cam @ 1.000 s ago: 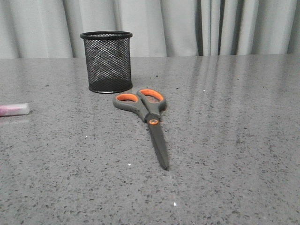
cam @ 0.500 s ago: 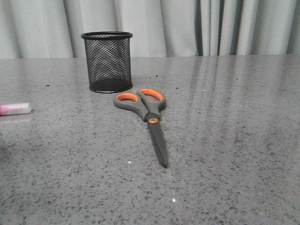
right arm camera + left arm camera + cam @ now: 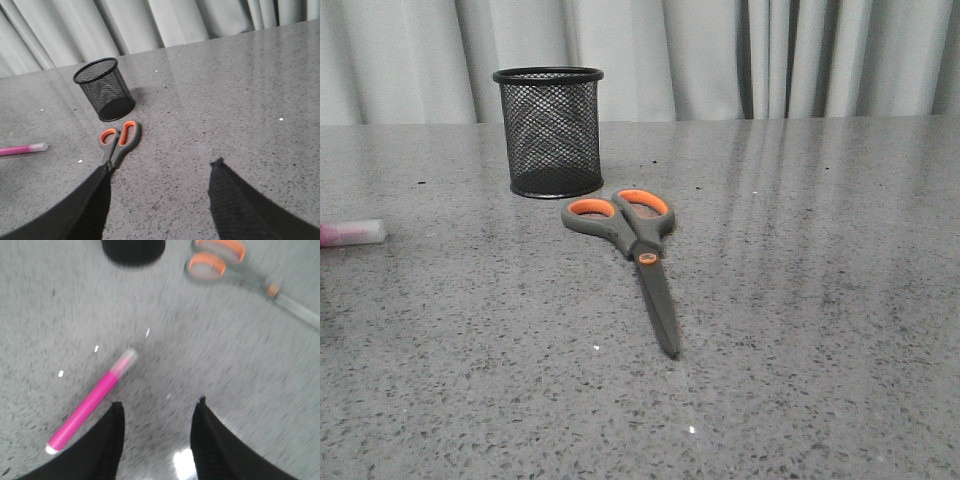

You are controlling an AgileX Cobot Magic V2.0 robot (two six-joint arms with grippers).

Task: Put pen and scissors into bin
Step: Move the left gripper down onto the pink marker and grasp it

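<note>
The black mesh bin (image 3: 549, 131) stands upright on the grey table; it also shows in the right wrist view (image 3: 103, 89). The scissors (image 3: 632, 246) lie flat just in front of the bin, handles toward it, blades pointing at the robot. The pink pen (image 3: 350, 233) lies at the far left edge of the front view. In the left wrist view the pen (image 3: 93, 402) lies just beside my open left gripper (image 3: 158, 407), outside the jaws, with the scissors (image 3: 235, 265) and bin (image 3: 132, 249) beyond. My right gripper (image 3: 162, 167) is open and empty, the scissors (image 3: 117, 142) ahead of one finger.
Grey pleated curtains hang behind the table's far edge. The speckled grey tabletop (image 3: 800, 260) stretches to the right of the scissors. A dark sliver of my left gripper shows at the left edge of the front view.
The front view has not shifted; the pen sits where it was. The scissors and bin stay in place.
</note>
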